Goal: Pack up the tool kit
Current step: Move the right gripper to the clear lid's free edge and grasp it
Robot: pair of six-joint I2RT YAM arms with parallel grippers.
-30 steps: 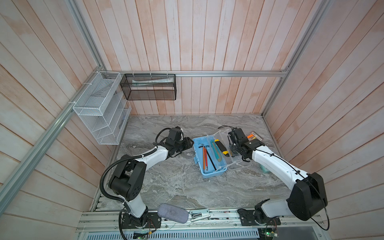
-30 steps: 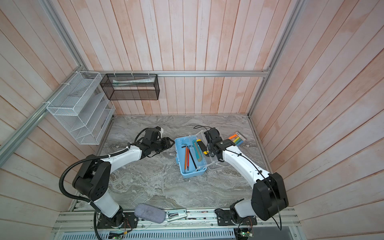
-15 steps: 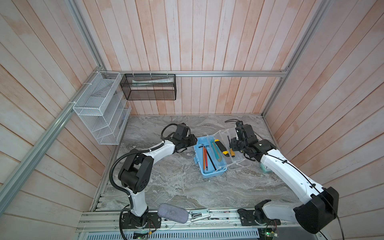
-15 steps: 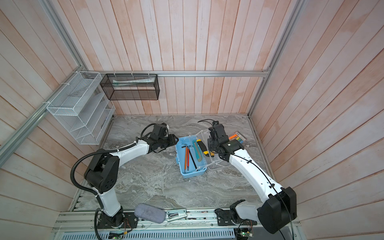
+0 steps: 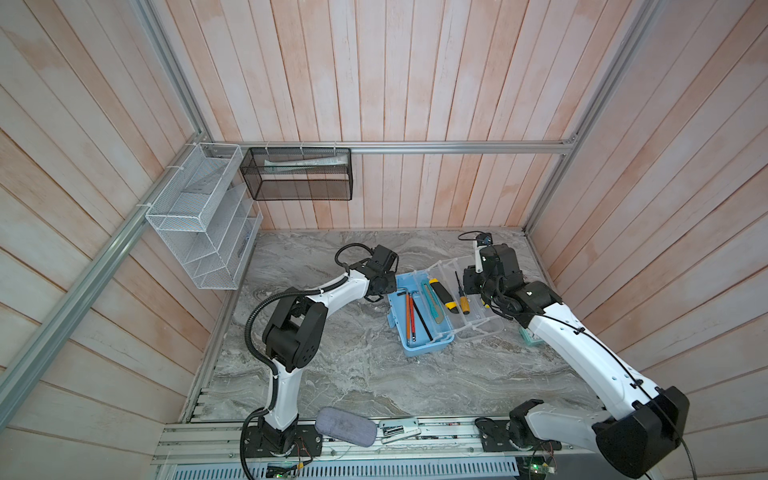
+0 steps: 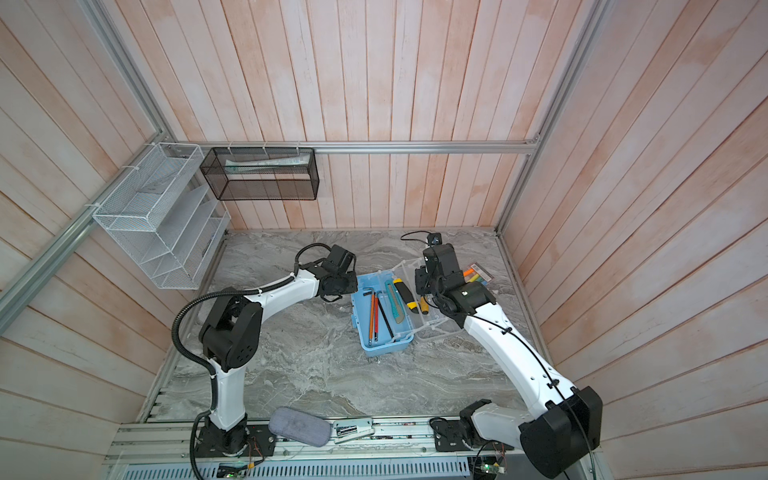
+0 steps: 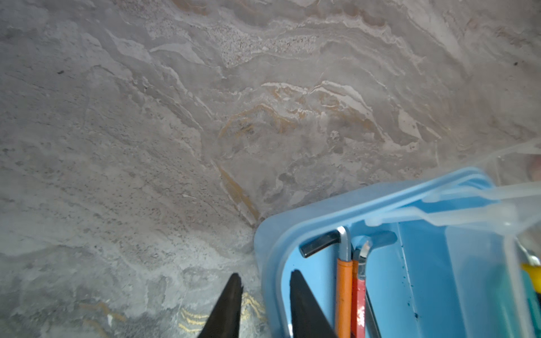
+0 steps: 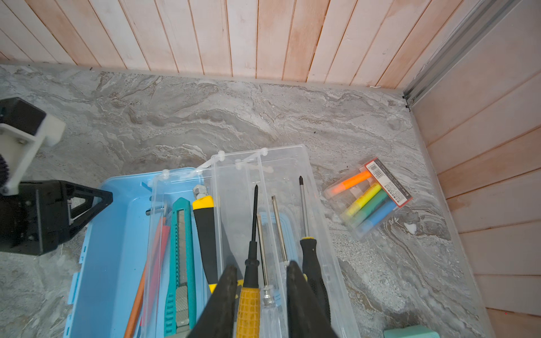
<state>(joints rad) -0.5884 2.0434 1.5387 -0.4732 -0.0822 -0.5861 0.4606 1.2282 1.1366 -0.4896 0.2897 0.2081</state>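
Observation:
The light-blue tool kit box [image 5: 428, 353] [image 7: 336, 204] lies open, with its clear tray [image 5: 482, 328] [image 8: 289, 164] swung out to the right. Hex keys [image 5: 411, 316] [image 7: 344, 286] lie in the box. A teal cutter [image 8: 181, 248] and the yellow-black utility knife [image 5: 442, 295] [image 8: 205, 234] lie beside them. My left gripper [image 5: 376, 297] [image 7: 265, 276] straddles the box's left wall near its far corner, jaws narrow, with floor showing beside the outer finger. My right gripper [image 5: 473, 291] [image 8: 261, 267] hovers open over the tray, above a yellow-handled screwdriver [image 8: 248, 307] and a clear-handled one [image 8: 268, 295].
A pack of coloured markers [image 8: 369, 199] [image 6: 478, 274] lies right of the tray by the wall. A mint-green object [image 5: 530, 336] sits under my right forearm. A grey pouch [image 5: 345, 426] rests on the front rail. A white wire rack [image 5: 199, 216] and a black one [image 5: 299, 174] hang on the walls.
My left gripper has swung right to the box's far corner and its jaws have narrowed round the wall. My right arm has risen from the tray, its jaws no wider.

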